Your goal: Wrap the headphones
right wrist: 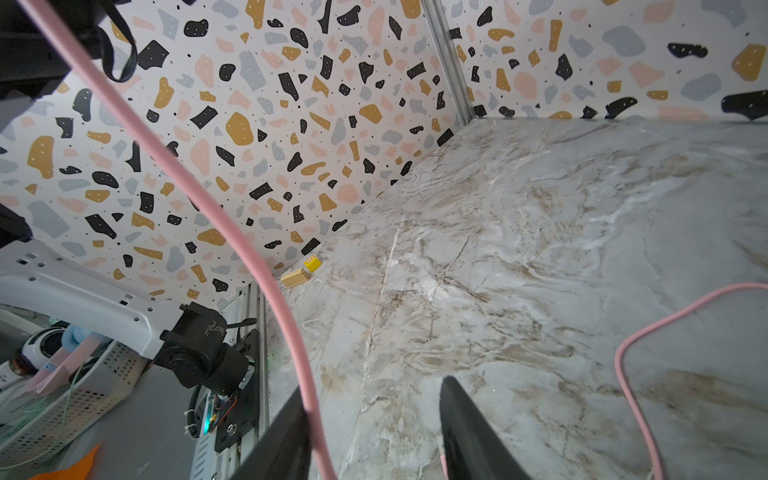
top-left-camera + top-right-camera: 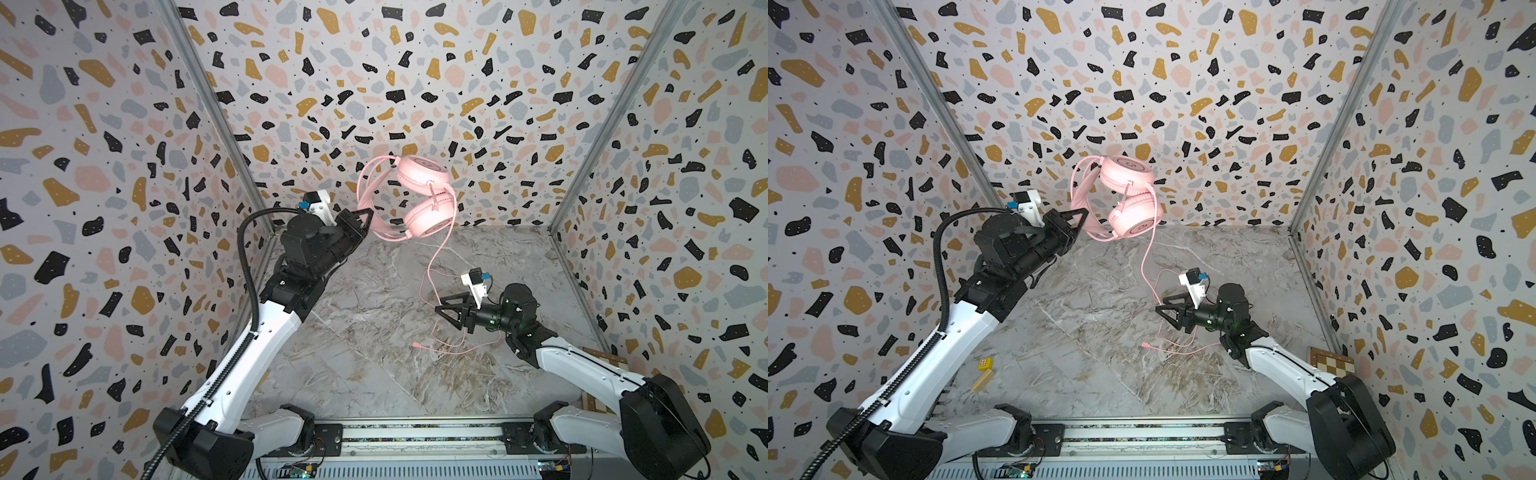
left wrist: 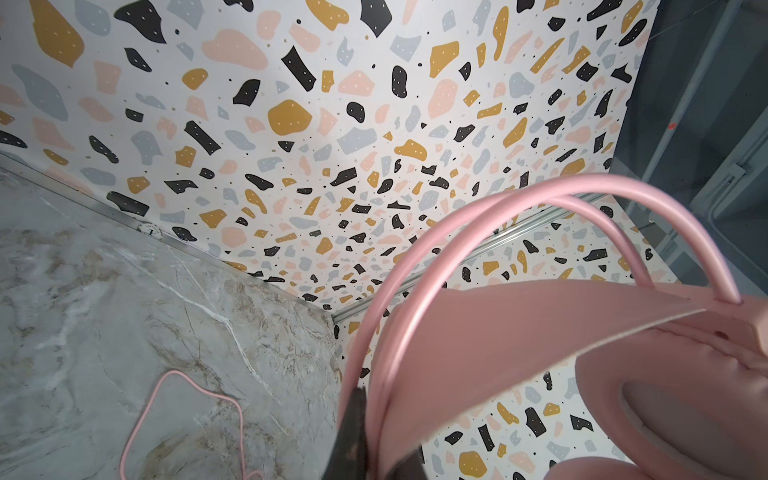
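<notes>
The pink headphones [image 2: 422, 172] [image 2: 1127, 170] hang in the air near the back wall, one earcup above the other. My left gripper [image 2: 365, 218] [image 2: 1081, 220] is shut on their headband [image 3: 498, 324], which fills the left wrist view beside an earcup [image 3: 665, 395]. The thin pink cable [image 2: 436, 257] drops from the upper earcup to the marble floor and ends in a plug [image 2: 415, 344]. Low on the right, my right gripper [image 2: 439, 303] [image 1: 374, 388] is open. The cable [image 1: 208, 208] runs between its jaws along one finger, not pinched.
A small yellow block [image 2: 985, 363] and a wooden block [image 2: 983, 380] lie by the left wall near the left arm. A checkered board [image 2: 1331, 363] leans at the right wall. Terrazzo walls close in three sides, and the arms' rail [image 2: 415, 432] runs along the front.
</notes>
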Robot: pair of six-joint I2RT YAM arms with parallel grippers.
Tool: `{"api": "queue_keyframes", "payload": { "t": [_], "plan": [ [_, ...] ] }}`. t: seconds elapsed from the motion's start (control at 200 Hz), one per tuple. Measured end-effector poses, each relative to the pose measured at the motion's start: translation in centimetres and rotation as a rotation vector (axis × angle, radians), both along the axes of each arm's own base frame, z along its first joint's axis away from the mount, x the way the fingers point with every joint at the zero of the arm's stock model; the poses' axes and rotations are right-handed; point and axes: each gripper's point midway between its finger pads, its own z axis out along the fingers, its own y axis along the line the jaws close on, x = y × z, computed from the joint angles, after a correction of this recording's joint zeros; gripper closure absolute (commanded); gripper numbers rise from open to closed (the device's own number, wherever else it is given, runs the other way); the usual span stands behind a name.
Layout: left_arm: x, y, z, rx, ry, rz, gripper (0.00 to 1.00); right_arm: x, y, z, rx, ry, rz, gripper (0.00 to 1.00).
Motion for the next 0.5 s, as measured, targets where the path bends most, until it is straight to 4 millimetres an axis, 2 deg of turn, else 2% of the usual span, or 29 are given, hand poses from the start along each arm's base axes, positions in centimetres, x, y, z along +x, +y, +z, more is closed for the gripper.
{"api": "queue_keyframes", "payload": {
  "t": [0.23,0.275,0.435,0.501],
  "plan": [
    [-0.1,-1.3,-0.8,-0.041,0.015,-0.075,1.00,0.1,0.2,0.1,0.023,0.004,0.023,0.72],
    [-0.1,-1.4,-0.9,-0.042,0.016,-0.086,1.00,0.2,0.2,0.1,0.024,0.008,0.024,0.76],
    [-0.6,-2.1,-1.4,-0.035,0.018,-0.138,1.00,0.8,0.3,0.5,0.031,0.004,0.029,1.00],
    [-0.9,-2.5,-1.9,-0.031,0.023,-0.166,1.00,1.3,0.3,0.7,0.037,0.009,0.026,1.00]
  ]
}}
